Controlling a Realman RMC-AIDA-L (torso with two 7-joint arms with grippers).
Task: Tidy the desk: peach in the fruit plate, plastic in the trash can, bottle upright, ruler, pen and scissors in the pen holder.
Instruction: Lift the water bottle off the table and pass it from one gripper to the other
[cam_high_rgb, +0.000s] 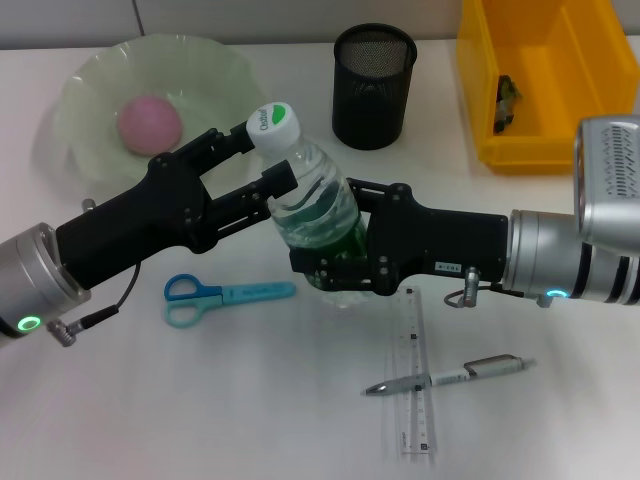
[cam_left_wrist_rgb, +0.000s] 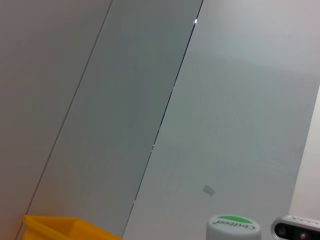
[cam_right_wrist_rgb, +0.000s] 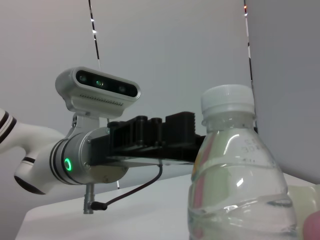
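White desk (cam_high_rgb: 250, 420) runs across the whole head view, with bare surface in front of the arms and along the near edge. The yellow trash can (cam_high_rgb: 545, 85) stands at the far right corner, a dark scrap inside it. The pale green fruit plate (cam_high_rgb: 95, 95) sits at the far left with the pink peach (cam_high_rgb: 150, 124) resting in it. Mid-desk, the clear bottle (cam_high_rgb: 315, 205) stands roughly upright, its white cap (cam_high_rgb: 273, 125) leaning a little toward the plate. The left gripper (cam_high_rgb: 275, 160) reaches in from the left, its black fingers spread either side of the bottle's neck and shoulder; whether they press it I cannot tell. The right gripper (cam_high_rgb: 335, 265) comes in from the right and is clamped around the bottle's lower body. Behind the bottle, near the far edge, stands the black mesh pen holder (cam_high_rgb: 374, 85). The clear ruler (cam_high_rgb: 415, 375) lies near the front, with the pen (cam_high_rgb: 450, 375) crossing it. The blue scissors (cam_high_rgb: 225, 297) lie closed, left of the bottle's base.
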